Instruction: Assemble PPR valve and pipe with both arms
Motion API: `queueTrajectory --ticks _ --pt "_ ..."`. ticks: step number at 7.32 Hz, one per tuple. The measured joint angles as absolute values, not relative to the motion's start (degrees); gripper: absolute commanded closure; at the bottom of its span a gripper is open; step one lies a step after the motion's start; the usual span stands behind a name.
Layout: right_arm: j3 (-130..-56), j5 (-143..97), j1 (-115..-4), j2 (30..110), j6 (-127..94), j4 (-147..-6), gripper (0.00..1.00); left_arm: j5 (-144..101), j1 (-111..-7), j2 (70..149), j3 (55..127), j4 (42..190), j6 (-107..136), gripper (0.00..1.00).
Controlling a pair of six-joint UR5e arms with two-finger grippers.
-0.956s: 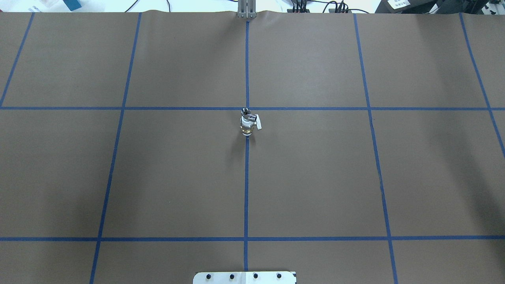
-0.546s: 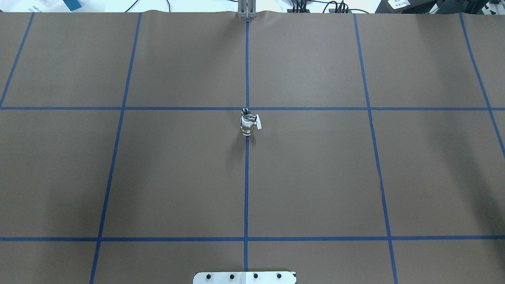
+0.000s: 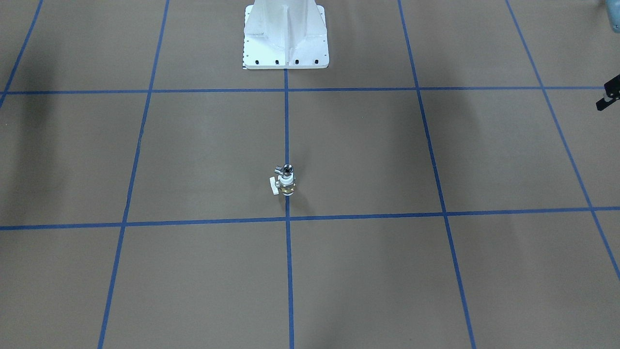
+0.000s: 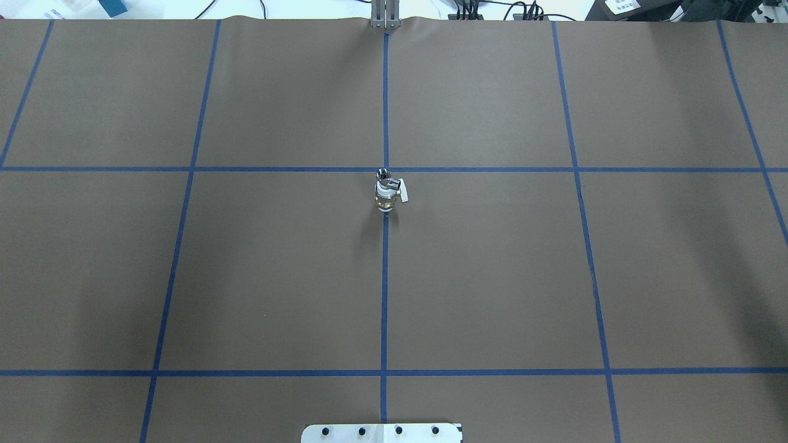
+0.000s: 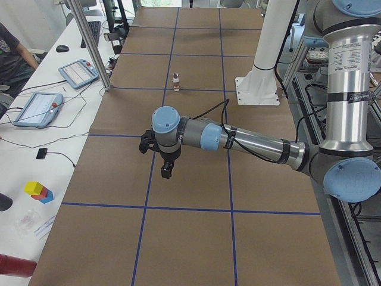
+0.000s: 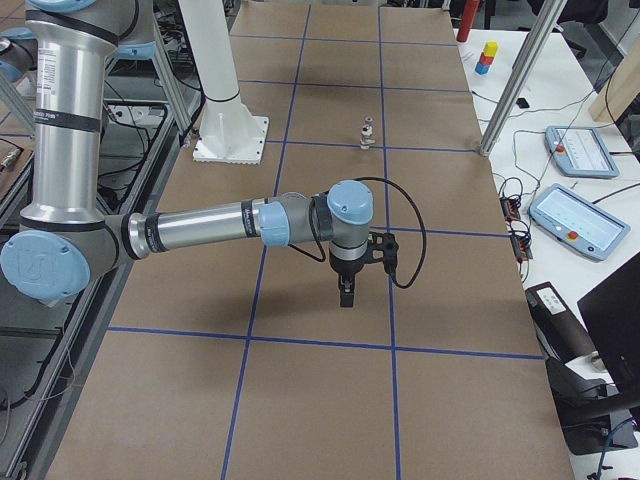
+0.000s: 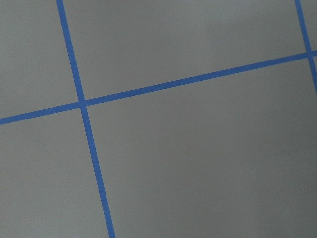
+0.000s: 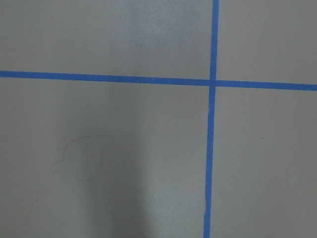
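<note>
The PPR valve [image 4: 386, 198], white and brass with a small white side lever, stands upright on the brown table at the middle grid crossing. The shiny silver pipe [image 4: 384, 175] sits on top of it, joined to it. Both also show in the front view, the valve [image 3: 286, 186] and the pipe [image 3: 286, 170]. My left gripper [image 5: 166, 170] hovers over the table far from them, and only a black tip of it shows at the front view's right edge [image 3: 609, 95]. My right gripper [image 6: 345, 295] hovers far on the other side. I cannot tell whether either is open or shut.
The white bolted pedestal base [image 3: 286, 34] stands at the robot's side of the table. Blue tape lines grid the brown cover. An aluminium post [image 4: 384, 13] rises at the far edge. Tablets [image 5: 80, 72] and coloured blocks [image 5: 38, 191] lie on the white side bench.
</note>
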State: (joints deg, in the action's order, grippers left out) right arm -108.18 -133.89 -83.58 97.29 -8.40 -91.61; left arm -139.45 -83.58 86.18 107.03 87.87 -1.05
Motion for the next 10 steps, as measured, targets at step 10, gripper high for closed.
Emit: queueTrajectory --ticks 10 --pt "-109.6 -130.0 -83.6 99.5 -8.7 -88.6 0.00 -139.4 -84.3 85.9 106.8 88.0 -1.1 0.00"
